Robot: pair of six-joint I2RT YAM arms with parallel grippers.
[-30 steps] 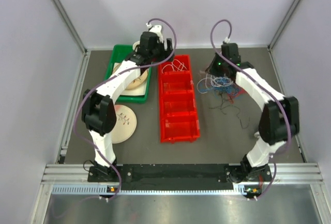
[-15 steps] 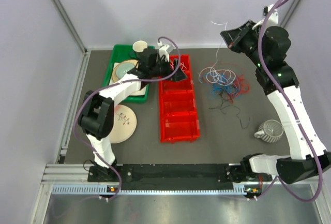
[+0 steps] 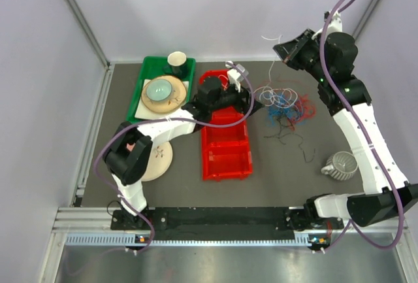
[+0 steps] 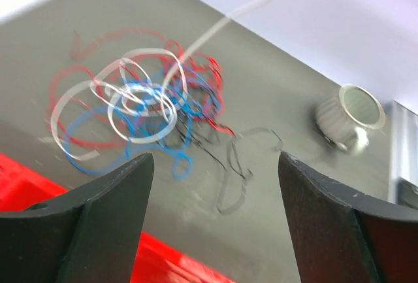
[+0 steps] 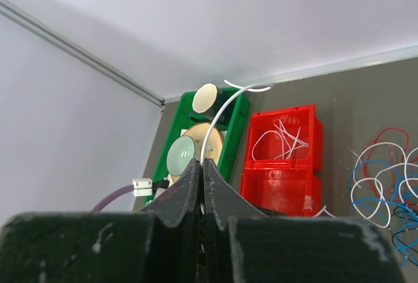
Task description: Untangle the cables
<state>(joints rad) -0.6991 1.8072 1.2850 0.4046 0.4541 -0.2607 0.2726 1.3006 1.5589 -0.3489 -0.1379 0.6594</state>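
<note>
The cables (image 3: 284, 103) lie as a loose tangle of red, blue, white and black wires on the grey table right of the red bin; the left wrist view shows this tangle (image 4: 140, 100) ahead. My left gripper (image 3: 260, 105) (image 4: 215, 159) reaches across the bin and hovers open just short of the tangle, with nothing between its fingers. My right gripper (image 3: 279, 51) (image 5: 202, 161) is raised high above the table's back, shut on one white cable (image 5: 219, 116). That cable's free end curls above the fingertips. More white cables (image 5: 281, 136) lie in the bin's far compartment.
A red bin (image 3: 225, 165) with several compartments stands mid-table under my left arm. A green tray (image 3: 138, 93) at the back left carries plates, a bowl (image 3: 160, 90) and a cup (image 3: 177, 59). A plate (image 3: 160, 155) lies front left. A grey mug (image 3: 338, 165) sits at the right.
My left arm swung right from the bin's far compartment across the bin to the tangle's edge, jaws open. My right arm rose from the tangle with the white cable pinched.
</note>
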